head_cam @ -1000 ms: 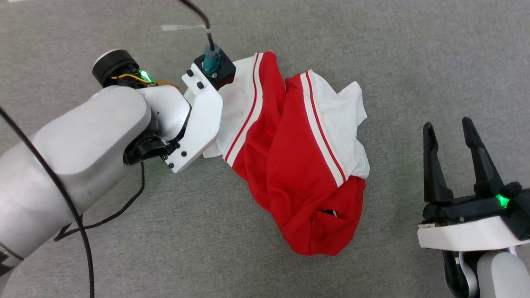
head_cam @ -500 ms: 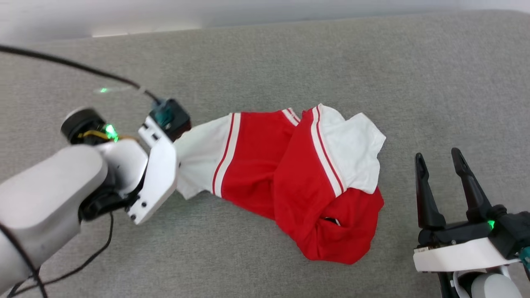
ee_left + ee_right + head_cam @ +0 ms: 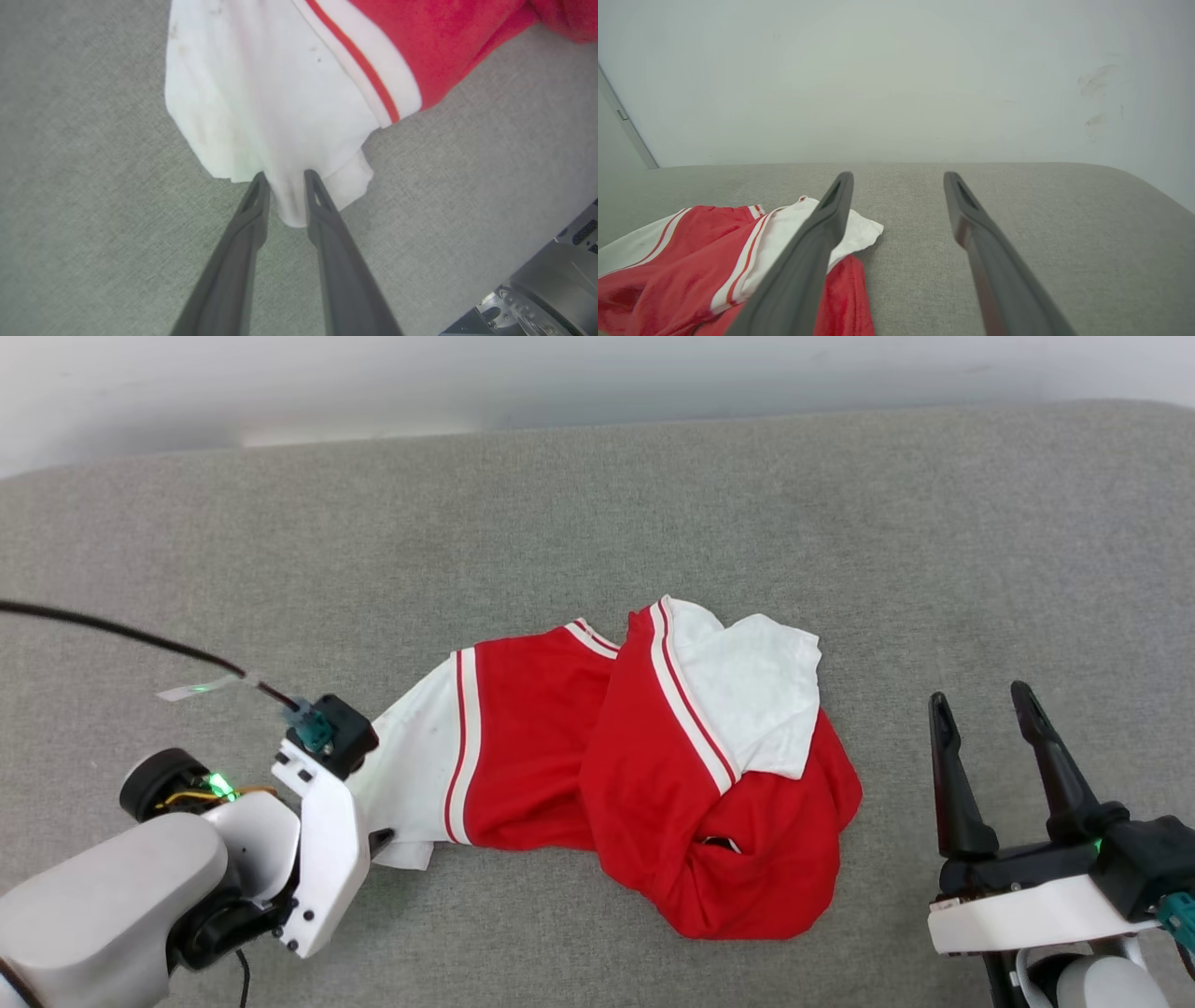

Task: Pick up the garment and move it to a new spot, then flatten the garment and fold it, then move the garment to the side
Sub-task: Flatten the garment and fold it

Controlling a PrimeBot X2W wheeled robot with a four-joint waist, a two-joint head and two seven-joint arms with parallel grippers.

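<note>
Sprawling on grey cushion point(image 3: 597, 523) below white wall point(image 3: 597, 373), garment point(image 3: 653, 784); left hand point(image 3: 286, 175), right hand point(image 3: 978, 693) parted.

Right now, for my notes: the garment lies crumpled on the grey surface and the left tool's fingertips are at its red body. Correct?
No: in the left wrist view the left tool has its fingertips at the white sleeve of the garment, not its red body. It does lie crumpled on the grey surface.
</note>
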